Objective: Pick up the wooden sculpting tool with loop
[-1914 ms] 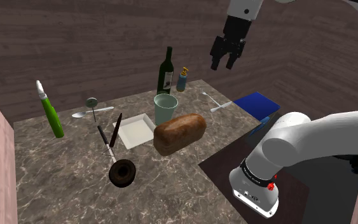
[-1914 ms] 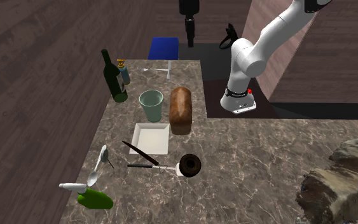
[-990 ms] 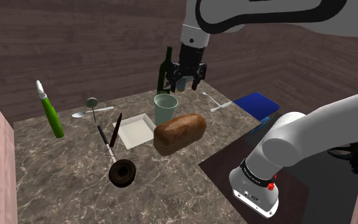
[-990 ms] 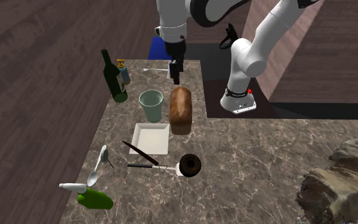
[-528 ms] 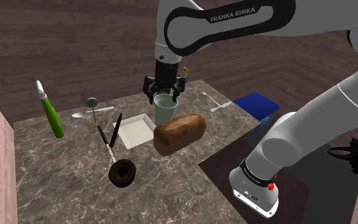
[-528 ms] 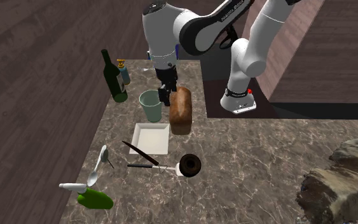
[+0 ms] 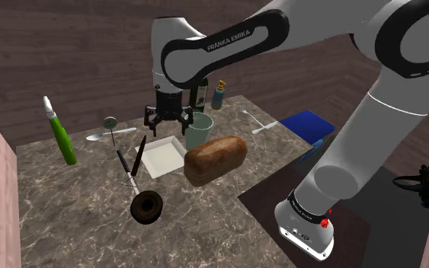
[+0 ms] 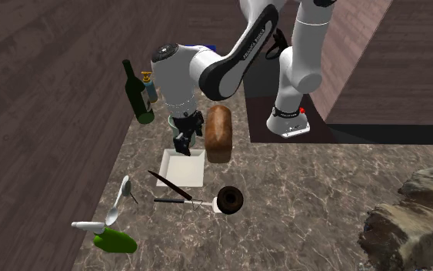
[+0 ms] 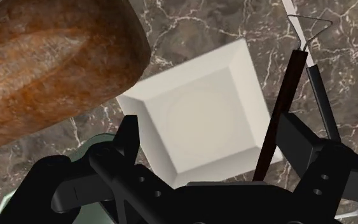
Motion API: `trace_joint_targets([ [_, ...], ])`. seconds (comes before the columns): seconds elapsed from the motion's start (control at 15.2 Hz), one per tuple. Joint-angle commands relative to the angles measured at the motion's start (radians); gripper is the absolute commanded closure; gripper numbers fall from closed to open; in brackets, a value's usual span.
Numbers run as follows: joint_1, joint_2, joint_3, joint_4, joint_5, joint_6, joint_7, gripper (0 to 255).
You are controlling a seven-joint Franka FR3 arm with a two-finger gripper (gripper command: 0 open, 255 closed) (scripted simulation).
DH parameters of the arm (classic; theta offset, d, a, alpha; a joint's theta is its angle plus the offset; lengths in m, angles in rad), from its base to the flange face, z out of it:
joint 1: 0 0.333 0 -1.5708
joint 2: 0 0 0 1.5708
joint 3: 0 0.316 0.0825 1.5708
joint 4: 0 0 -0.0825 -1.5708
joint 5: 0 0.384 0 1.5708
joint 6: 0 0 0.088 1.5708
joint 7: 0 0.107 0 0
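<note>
Two fingers of my black gripper stand spread, empty, over the white square dish (presumably to straddle a slim handle); beside it the reddish wooden loop-tipped sculpting tool lies on the marbled bench.

Slim dark-brown sculpting tool with wire loop, alongside white dish

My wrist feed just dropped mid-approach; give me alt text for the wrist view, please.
Open claw above a white square dish, holding nothing. A dark brown tool lies by the dish's edge just inside one finger, a grey-handled tool beside it, a wire loop at their far ends. A bread loaf sits beyond the other finger, on a marbled counter.
</note>
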Motion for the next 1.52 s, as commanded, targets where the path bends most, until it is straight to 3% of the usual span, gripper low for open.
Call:
trace_joint_targets([
  [0.0,0.013,0.097,0.002,0.054,-0.051,0.027,0.075,0],
  [0.4,0.095,0.358,-0.037,0.254,-0.175,0.047,0.258,0],
  [0.73,0.167,0.548,-0.085,0.441,-0.231,0.030,0.356,0],
  [1.32,0.180,0.611,-0.102,0.432,-0.253,0.099,0.363,0],
  [1.39,0.180,0.610,-0.102,0.431,-0.253,0.099,0.364,255],
  [1.45,0.180,0.609,-0.102,0.430,-0.253,0.099,0.363,255],
])
